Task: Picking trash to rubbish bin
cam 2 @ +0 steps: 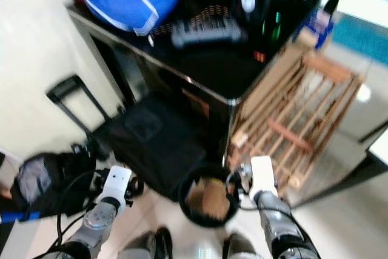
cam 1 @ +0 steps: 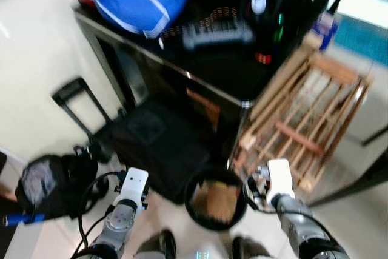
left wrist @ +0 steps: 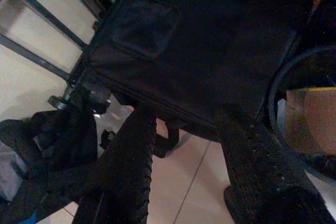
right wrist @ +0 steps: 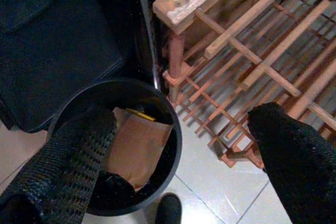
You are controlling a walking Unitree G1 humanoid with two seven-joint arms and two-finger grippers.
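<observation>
Both grippers spread, empty: right gripper [right wrist: 178,145] above black rubbish bin [right wrist: 173,129] holding brown cardboard [right wrist: 139,148], left gripper [left wrist: 194,171] over black suitcase [left wrist: 199,45]; wooden rack [cam 1: 309,119] beside bin.

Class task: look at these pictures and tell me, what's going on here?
The robot stands over a black bin on the floor, with brown cardboard already inside. The left end effector and right end effector both hang open, holding nothing. A black suitcase and a wooden rack flank the bin.
</observation>
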